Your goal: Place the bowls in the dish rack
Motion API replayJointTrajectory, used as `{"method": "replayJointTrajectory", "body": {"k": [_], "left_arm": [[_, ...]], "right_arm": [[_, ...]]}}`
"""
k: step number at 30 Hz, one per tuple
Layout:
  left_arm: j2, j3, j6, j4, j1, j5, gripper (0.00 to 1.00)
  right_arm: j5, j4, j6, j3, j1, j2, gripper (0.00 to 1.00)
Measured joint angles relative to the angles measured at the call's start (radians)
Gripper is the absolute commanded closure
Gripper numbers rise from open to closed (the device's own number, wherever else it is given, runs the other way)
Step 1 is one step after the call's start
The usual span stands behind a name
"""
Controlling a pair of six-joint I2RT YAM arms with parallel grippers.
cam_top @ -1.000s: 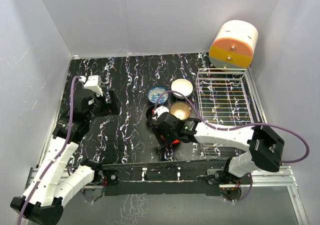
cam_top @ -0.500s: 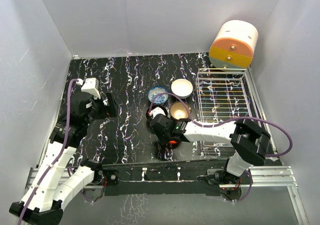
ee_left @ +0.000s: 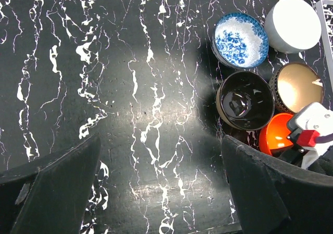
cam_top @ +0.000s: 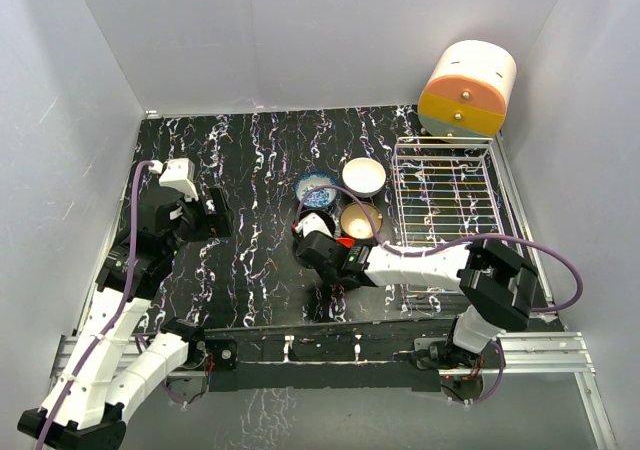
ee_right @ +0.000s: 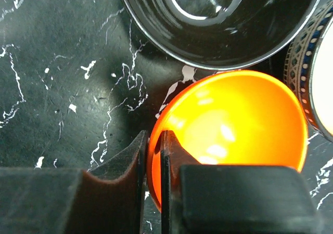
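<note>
My right gripper (ee_right: 153, 161) is shut on the left rim of the red bowl (ee_right: 234, 119), one finger inside and one outside. From above, the gripper (cam_top: 318, 248) covers nearly all of the red bowl (cam_top: 345, 242). The black-inside bowl (ee_left: 245, 100) sits just beyond it, with the tan-gold bowl (cam_top: 360, 220), the blue-and-white bowl (cam_top: 317, 189) and the white bowl (cam_top: 364, 176) clustered behind. The silver wire dish rack (cam_top: 445, 205) stands to their right with no bowl in it. My left gripper (cam_top: 218, 213) hovers open over bare table to the left of the bowls.
An orange-and-cream drum-shaped box (cam_top: 467, 88) stands behind the rack at the back right corner. White walls enclose the black marbled table (cam_top: 250, 160) on three sides. The right arm's purple cable loops over the bowls and the rack's front.
The right jaws have closed onto the red bowl's rim, and that wrist has shifted a little left. The left arm has drifted slightly.
</note>
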Motion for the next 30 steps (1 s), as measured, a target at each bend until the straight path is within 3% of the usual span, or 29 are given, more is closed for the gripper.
{"method": "replayJointTrajectory", "body": {"k": [9,20,24,30], "left_arm": [[-0.001,0.0,0.005,-0.006,0.0,-0.005,0.03],[-0.003,0.0,0.011,-0.021,0.0,-0.004,0.03],[-0.004,0.002,0.015,-0.022,0.0,-0.003,0.03],[-0.003,0.019,0.023,-0.021,0.0,0.004,0.03]], "right_arm": [[-0.058,-0.029,0.01,0.027,0.008,-0.04,0.92],[-0.276,-0.082,0.068,0.092,-0.023,-0.335,0.92],[-0.343,-0.037,0.071,0.118,-0.182,-0.437,0.92],[-0.505,0.089,0.085,0.105,-0.57,-0.492,0.92]]}}
